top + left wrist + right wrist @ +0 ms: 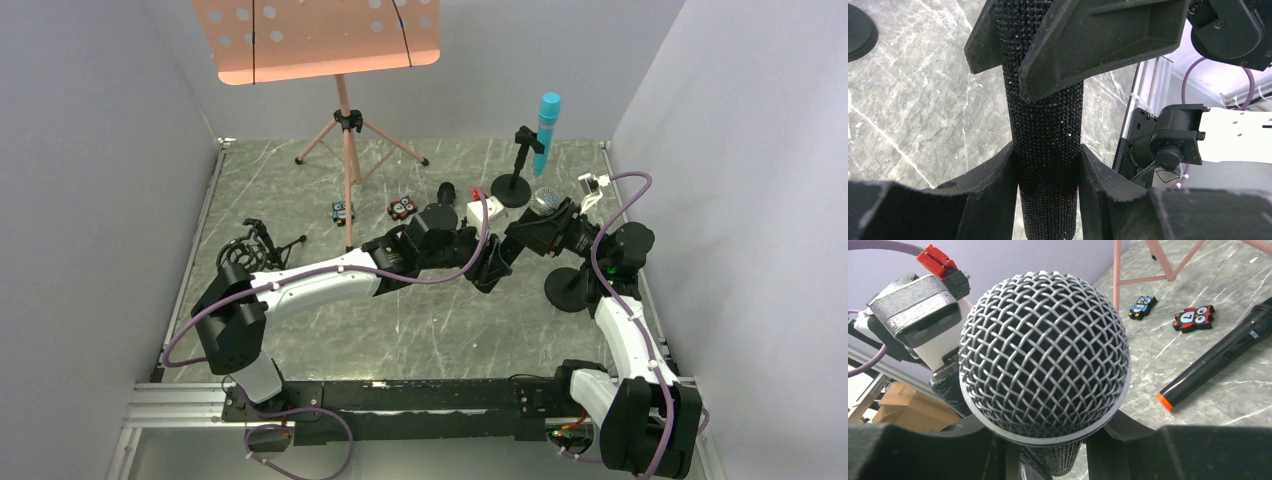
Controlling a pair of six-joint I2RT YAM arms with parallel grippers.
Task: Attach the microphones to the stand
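The black microphone with the silver mesh head (1045,355) is held off the table by both grippers. My right gripper (1058,450) is shut on its neck just under the head. My left gripper (1047,190) is shut on its glittery black body (1045,120) lower down, with the right fingers (1098,45) just above mine. In the top view the head (545,200) shows just beyond the right gripper (540,235), away from the left gripper (492,268). The turquoise microphone (547,130) stands upright on a black stand (512,188). The black microphone with the orange end (1218,360) lies on the table.
A second round black stand base (570,290) sits by the right arm. Two owl clips (343,212) (402,208) lie near the pink music stand (347,130). A black holder (255,245) lies at the left. Grey walls close in three sides.
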